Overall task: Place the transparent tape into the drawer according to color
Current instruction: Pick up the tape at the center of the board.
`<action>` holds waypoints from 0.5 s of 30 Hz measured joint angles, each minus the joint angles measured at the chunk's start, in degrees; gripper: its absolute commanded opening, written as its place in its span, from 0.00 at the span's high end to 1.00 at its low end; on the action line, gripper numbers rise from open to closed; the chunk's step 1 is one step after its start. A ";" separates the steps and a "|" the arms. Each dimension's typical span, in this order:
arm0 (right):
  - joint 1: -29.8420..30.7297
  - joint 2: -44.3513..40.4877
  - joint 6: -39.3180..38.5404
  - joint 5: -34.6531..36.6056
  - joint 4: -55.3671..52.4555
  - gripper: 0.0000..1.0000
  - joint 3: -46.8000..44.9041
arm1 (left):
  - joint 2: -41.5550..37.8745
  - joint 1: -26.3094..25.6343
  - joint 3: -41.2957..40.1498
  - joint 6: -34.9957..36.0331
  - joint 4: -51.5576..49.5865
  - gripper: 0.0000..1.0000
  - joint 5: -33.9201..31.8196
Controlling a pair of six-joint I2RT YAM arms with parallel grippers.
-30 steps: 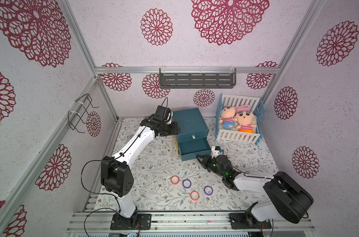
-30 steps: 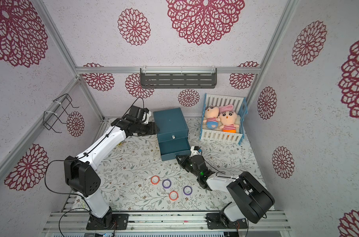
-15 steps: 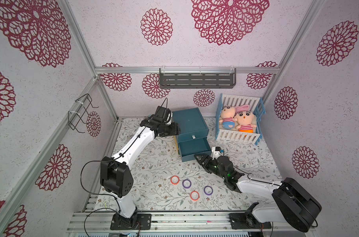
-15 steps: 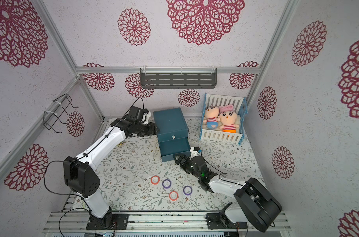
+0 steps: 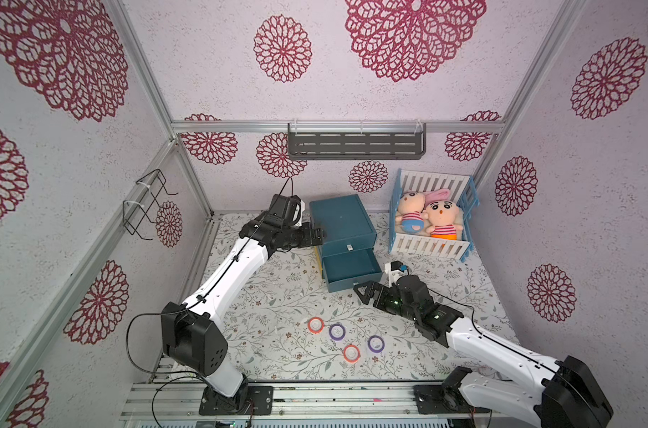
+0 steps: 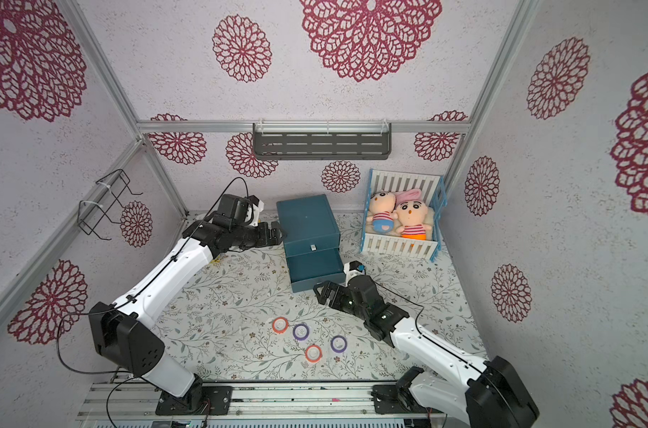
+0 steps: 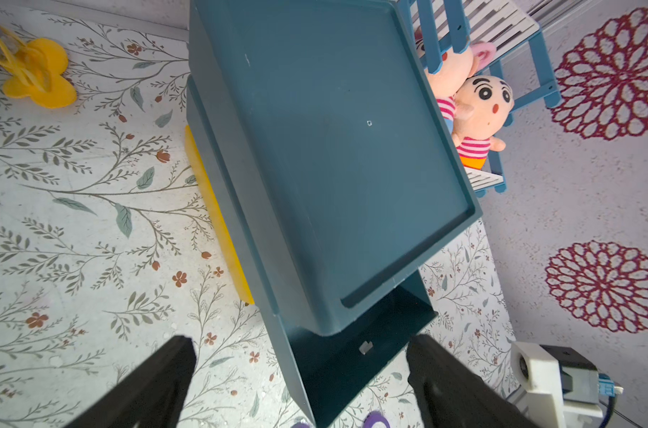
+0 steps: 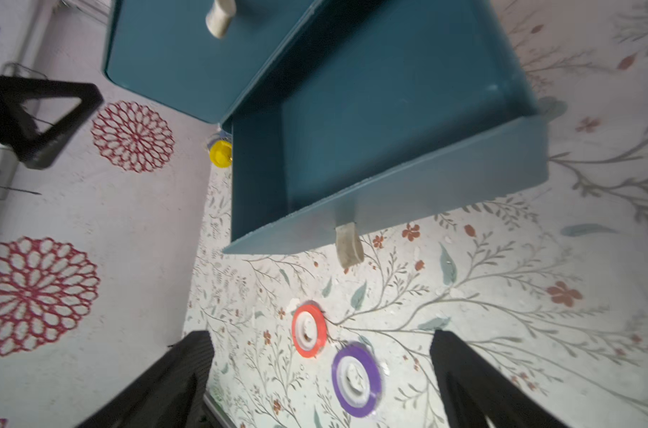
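Note:
Four transparent tape rings lie on the floral mat in both top views: red-orange [image 5: 315, 325], purple [image 5: 336, 331], red-orange [image 5: 351, 352] and purple [image 5: 375, 344]. The teal cabinet [image 5: 340, 219] has its bottom drawer [image 5: 352, 285] pulled out and empty. My right gripper [image 5: 363, 291] hangs open just in front of the drawer. The right wrist view shows it [image 8: 320, 337] over a red-orange ring [image 8: 309, 335] and a purple ring [image 8: 356, 380], touching neither. My left gripper [image 5: 320, 236] stands open against the cabinet's left side, holding nothing [image 7: 300, 344].
A blue-and-white crib [image 5: 431, 246] with two plush dolls stands right of the cabinet. A yellow keychain toy [image 7: 37, 78] lies on the mat behind the left arm. A yellow strip [image 7: 218, 222] runs along the cabinet's base. A grey shelf [image 5: 355, 146] hangs on the back wall.
Both grippers have opened. The right one has let go of the drawer's handle and drawn back a little. The left arm has stayed beside the cabinet.

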 measured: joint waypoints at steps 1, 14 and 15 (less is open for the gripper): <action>0.00 -0.02 -1.49 0.04 -2.97 0.01 0.87 | -1.07 0.20 -1.09 -0.20 0.26 0.03 0.35; 0.79 1.22 -10.21 4.46 -31.23 0.01 2.95 | -12.33 1.51 -18.34 -1.79 2.99 0.03 2.99; 1.11 1.66 -10.36 4.90 -32.44 0.01 2.95 | -12.70 1.57 -19.39 -1.84 3.10 0.03 3.13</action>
